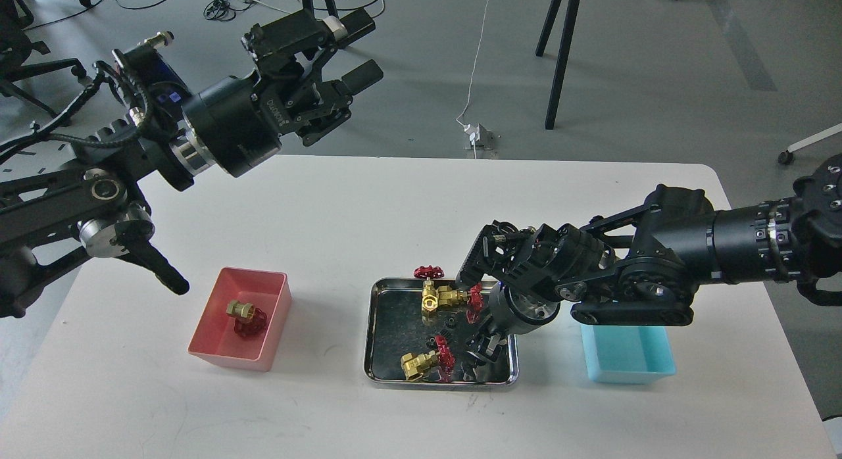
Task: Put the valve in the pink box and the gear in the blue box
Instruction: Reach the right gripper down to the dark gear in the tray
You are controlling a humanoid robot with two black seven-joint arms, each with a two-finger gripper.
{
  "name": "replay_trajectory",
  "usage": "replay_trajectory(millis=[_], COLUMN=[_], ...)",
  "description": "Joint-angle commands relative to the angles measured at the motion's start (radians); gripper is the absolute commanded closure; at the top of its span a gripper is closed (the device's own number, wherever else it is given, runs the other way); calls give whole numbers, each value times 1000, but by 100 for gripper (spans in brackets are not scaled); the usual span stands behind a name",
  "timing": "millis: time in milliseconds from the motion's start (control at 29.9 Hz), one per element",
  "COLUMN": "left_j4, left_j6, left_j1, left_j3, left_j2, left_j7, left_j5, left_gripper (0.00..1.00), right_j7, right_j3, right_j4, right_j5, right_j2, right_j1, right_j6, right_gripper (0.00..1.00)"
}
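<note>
1. One valve (246, 318) is seen already lying inside the pink box (217, 354), at the left of the bench (342, 202).
2. The gear step is judged to be in hand: the right gripper (482, 348) is lowered into the steel tray (375, 340), near its right rim, where small black gears (450, 323) lie among the valves.
3. The state of the right jaws cannot be told; they are seen dark and end-on against dark parts, and whether a gear is held is not shown.
4. The left gripper (358, 51) is held high above the far left edge of the bench, its jaws spread wide and empty.
5. Three more valves are seen at the tray: one at the far rim, one in the middle, one near the front.
6. The blue box (628, 363) stands just right of the tray, partly under the right forearm; no gear can be made out in its visible part.
7. The next move is judged to call for a clean lift above the tray rim and a short carry rightward over the near wall of the blue box.
8. Room is tight inside the tray, where valves crowd the jaws; open bench is left between tray and pink box, and along the front edge.
</note>
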Motion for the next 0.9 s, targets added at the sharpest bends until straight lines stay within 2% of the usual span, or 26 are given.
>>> replay_trajectory(millis=[0, 468, 869], left_j4=[0, 4, 6], left_j6=[0, 11, 12], left_j1=[10, 25, 41], left_j3=[0, -1, -1], left_j2=[-15, -33, -55], left_j7=[0, 0, 0], left_j5=[1, 1, 3], left_gripper=[28, 28, 27], right_j7=[0, 3, 29], right_j3=[-4, -44, -51], right_j4=[-6, -8, -6], right_j5=[-6, 2, 5], right_j2=[10, 28, 39], right_j1=[-5, -24, -36], right_j6=[-4, -17, -20], right_gripper=[46, 45, 46])
